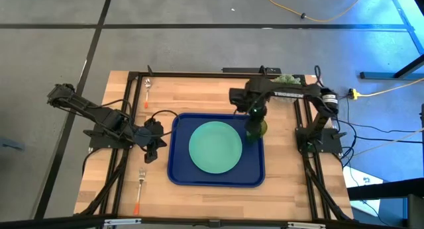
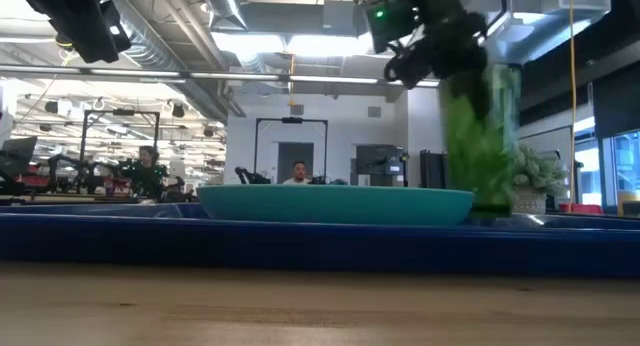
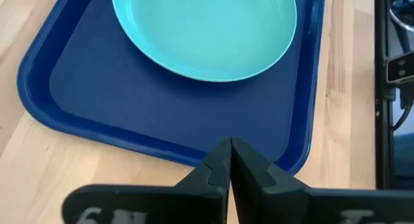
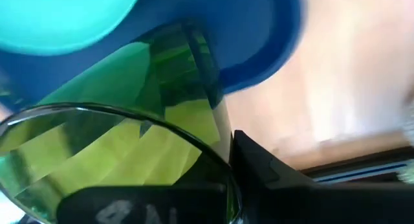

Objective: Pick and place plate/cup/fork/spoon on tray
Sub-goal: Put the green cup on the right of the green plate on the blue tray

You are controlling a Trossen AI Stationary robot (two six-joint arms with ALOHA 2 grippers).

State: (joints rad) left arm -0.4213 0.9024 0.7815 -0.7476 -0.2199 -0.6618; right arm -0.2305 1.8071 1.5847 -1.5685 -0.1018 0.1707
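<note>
Over the tray's (image 1: 177, 171) far-right corner, right gripper (image 1: 256, 122) grips cup (image 1: 258, 128).

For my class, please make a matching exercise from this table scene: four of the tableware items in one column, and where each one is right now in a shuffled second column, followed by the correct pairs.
Column 1
1. plate
2. cup
3. fork
4. spoon

Column 2
A. on the bare wood past the tray's left side, at the table's far edge
B. held in the right tool, at the tray's right rim
C. lying in the middle of the tray
D. on the bare wood past the tray's left side, at the table's near edge

Pairs: 1-C, 2-B, 3-D, 4-A
</note>
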